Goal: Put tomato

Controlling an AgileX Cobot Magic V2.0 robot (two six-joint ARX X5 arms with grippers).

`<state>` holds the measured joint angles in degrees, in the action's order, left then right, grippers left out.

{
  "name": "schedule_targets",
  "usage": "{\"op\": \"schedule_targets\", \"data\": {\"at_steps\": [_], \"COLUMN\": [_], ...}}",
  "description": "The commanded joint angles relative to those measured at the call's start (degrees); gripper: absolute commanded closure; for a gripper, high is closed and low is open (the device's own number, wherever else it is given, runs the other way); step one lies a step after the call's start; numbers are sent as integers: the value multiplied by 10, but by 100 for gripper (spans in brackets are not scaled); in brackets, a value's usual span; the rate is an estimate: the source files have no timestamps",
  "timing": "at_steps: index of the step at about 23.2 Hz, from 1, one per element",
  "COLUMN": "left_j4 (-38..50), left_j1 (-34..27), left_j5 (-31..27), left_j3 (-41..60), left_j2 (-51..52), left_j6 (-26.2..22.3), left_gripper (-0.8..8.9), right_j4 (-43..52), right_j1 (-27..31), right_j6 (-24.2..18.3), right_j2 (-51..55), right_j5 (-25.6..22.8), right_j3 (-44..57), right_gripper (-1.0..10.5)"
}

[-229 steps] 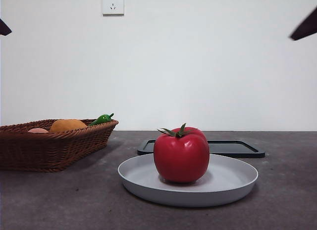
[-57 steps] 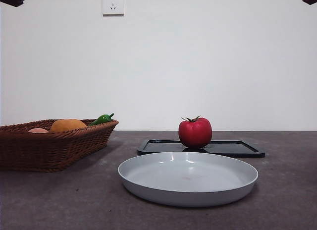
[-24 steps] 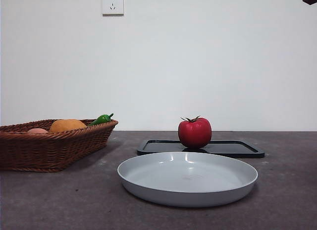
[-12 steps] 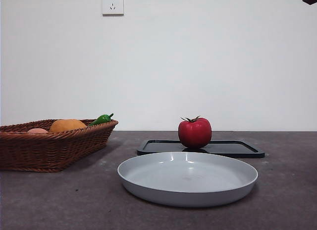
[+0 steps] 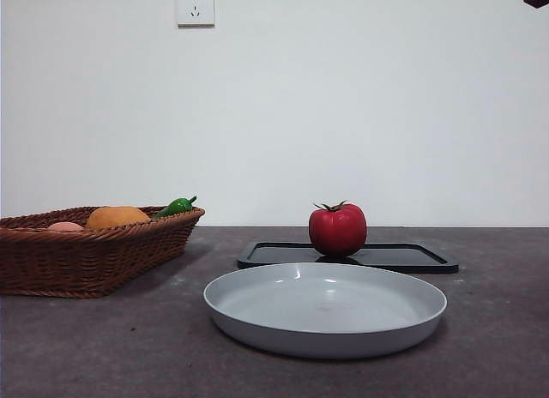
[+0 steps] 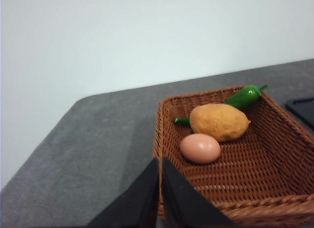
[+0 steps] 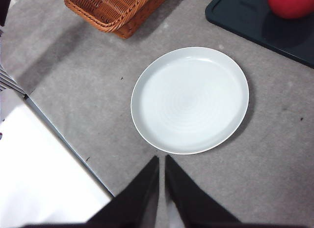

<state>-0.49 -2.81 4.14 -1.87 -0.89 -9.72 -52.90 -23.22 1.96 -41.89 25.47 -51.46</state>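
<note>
Currently on the table, item by item. Tomato [image 5: 337, 230]: glossy red with a dark green stem, sitting upright on the black tray [image 5: 403, 257], toward that tray's left half in the front view; nothing is touching it. Grey plate [image 5: 257, 316]: lying just in front of the tray, bare, and apart from the tomato. Wicker basket [image 5: 51, 265]: standing well to the left of the plate in the front view, holding an orange fruit [image 6: 219, 122], a pale egg [image 6: 199, 148] just beside it, and a green pepper [image 6: 244, 96] leaning against the far wall of the basket. White wall socket [image 5: 196, 5]: showing high on the wall behind.

Left gripper [image 6: 160, 164]: hanging above the near rim of the basket, its two black jaws pressing together, gripping nothing. Right gripper [image 7: 161, 161]: hovering high over the table just beside the plate's rim, jaws likewise lying together and carrying nothing; the tomato is showing only partly at a corner of that wrist view, well apart from the jaws.
</note>
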Motion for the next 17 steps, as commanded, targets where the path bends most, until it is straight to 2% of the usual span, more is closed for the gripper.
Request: {"op": "schedule_targets", "data": {"at_steps": [1, 8, 11, 17], "left_j4": [-19, -103, -102, -102], "left_j1": [-1, -1, -1, -1], "left_j5": [-10, -12, -12, -12], "left_j3": [12, 12, 12, 12], "left_j2": [7, 7, 7, 7], "left_j6": [3, 19, 41, 43], "left_gripper": [806, 806, 806, 806], "right_j4": [6, 6, 6, 6], "right_j1": [-3, -3, -3, -3], "right_j6": [4, 4, 4, 4], "right_j2": [-3, -3, -3, -3], "right_j5": [0, 0, 1, 0], "right_j3": [-4, -4, -4, -4], "right_gripper": [938, 938, 938, 938]}}
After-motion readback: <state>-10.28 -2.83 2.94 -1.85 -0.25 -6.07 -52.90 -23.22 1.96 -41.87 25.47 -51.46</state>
